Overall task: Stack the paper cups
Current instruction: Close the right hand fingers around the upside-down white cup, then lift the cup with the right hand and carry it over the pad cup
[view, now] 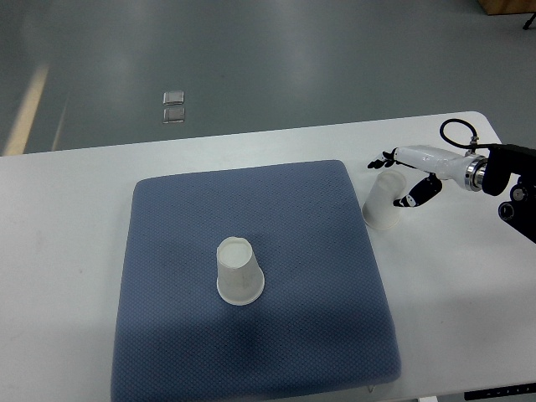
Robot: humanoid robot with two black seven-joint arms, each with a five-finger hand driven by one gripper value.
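Right hand [408,177] at a tilted paper cup [383,203], right of frame.
Fingers not yet closed on this cup; second cup [239,270] stands inverted on the blue mat [167,276], centre.

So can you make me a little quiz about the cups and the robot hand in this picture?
1. True or false: the white paper cup on the blue padded mat stands upside down.
2. Which hand is reaching for the second white paper cup: A left, B right?
3. Fill in: that second cup sits on the white ____, just off the mat.

Key: 1 true; 2 B; 3 table.
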